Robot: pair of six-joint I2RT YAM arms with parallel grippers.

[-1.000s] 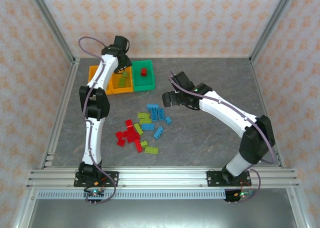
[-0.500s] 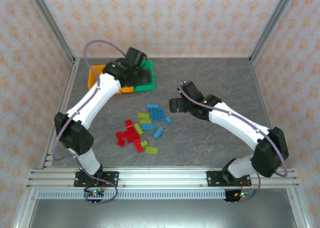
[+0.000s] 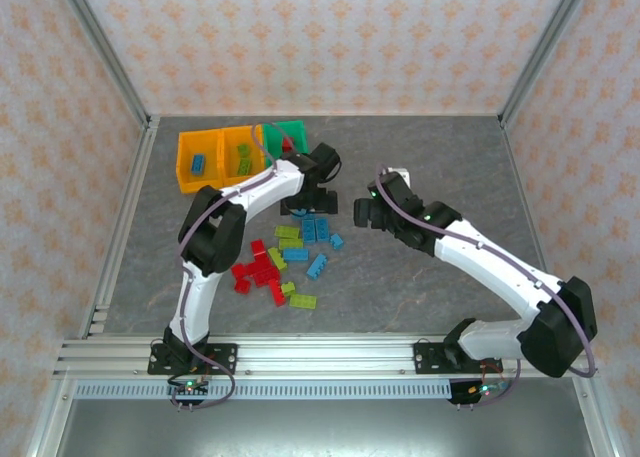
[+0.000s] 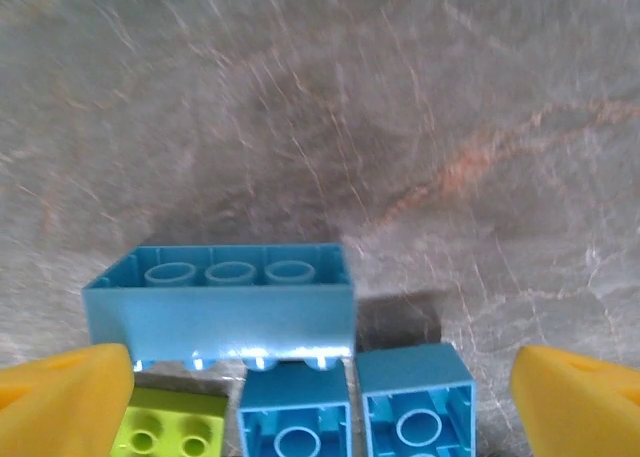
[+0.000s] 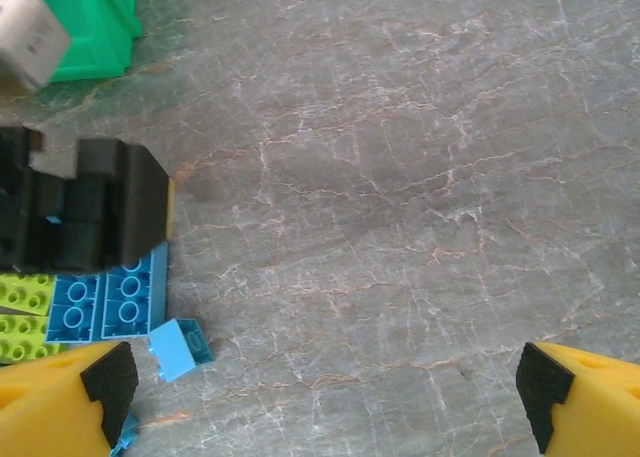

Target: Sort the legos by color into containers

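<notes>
Grey table [image 4: 420,87]; left gripper [image 4: 320,402] wide (empty)

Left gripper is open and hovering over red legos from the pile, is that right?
Not quite. The left gripper is open, but the bricks under it are light blue legos, not red ones. The left wrist view shows them lying between its two fingers.
</notes>
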